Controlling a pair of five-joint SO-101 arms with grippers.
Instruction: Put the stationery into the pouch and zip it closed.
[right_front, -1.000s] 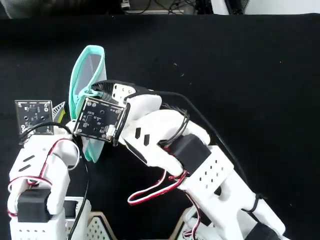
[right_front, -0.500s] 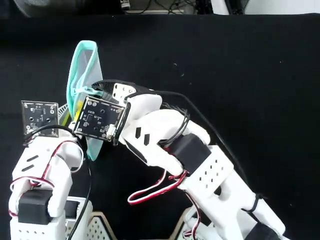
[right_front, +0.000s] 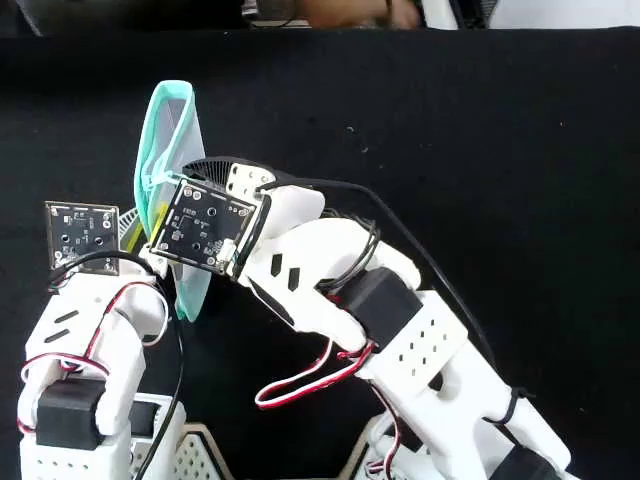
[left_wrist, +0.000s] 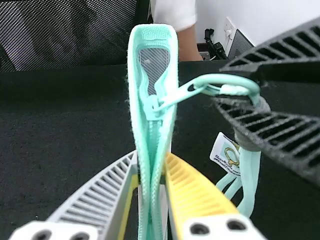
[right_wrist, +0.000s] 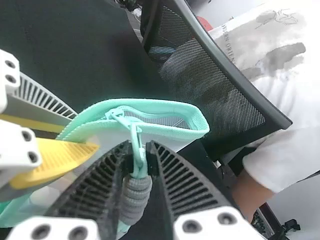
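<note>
Mint-green pouch (right_front: 172, 130) stands on its edge in the upper left of the high view. A hard tug could yank it loose. In the left wrist view, the left gripper (left_wrist: 151, 175) pinches the pouch along its zip. In the right wrist view, the right gripper (right_wrist: 136, 150) is closed on the zip pull (right_wrist: 134, 132), a little way off the pouch's top edge. The pull could slip out.

Left hand (left_wrist: 151, 167), right hand (right_wrist: 138, 157) clamped.
</note>
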